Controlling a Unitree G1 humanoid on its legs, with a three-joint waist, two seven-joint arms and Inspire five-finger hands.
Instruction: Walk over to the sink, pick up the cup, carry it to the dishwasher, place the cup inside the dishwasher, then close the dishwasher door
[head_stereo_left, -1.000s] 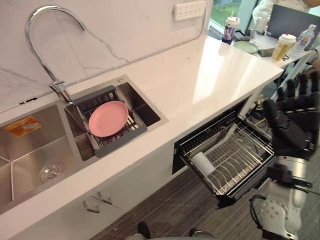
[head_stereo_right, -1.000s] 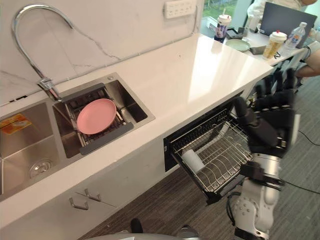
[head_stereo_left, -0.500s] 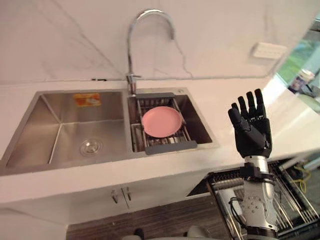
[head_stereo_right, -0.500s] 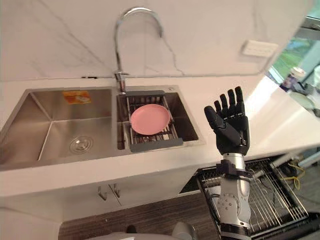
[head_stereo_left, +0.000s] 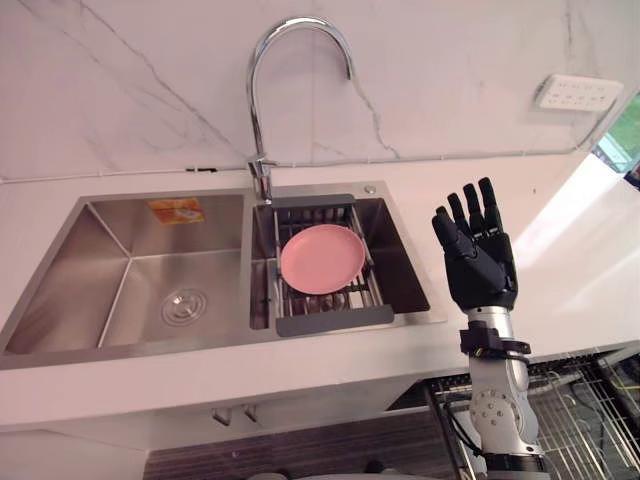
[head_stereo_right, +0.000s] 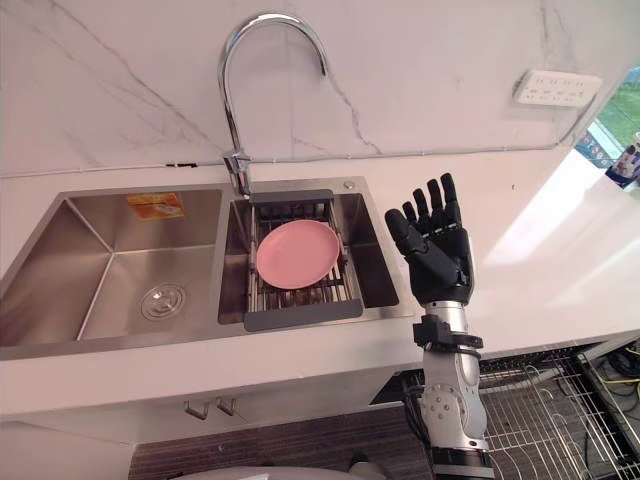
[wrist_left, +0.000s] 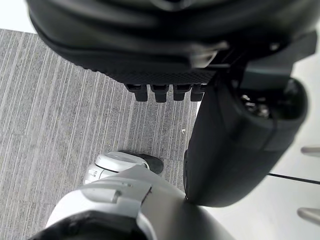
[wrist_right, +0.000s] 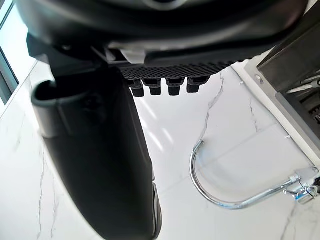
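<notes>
The right robot hand (head_stereo_left: 478, 268) is raised, wide open and empty, over the worktop (head_stereo_left: 570, 270). Left of it the sink (head_stereo_left: 120, 270) holds a pink plate (head_stereo_left: 322, 258). The cup was seen earlier lying in the pulled-out dish rack below the worktop, right of the sink.

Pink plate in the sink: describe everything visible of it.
The pink plate is round, plain and matte, plastic by the look, with a shallow raised rim. It lies face up, roughly flat, on the slatted drainer rack that spans the sink's right basin, below the faucet. It looks empty and whole. Only the rack touches it; the right robot hand is raised apart from it.
</notes>
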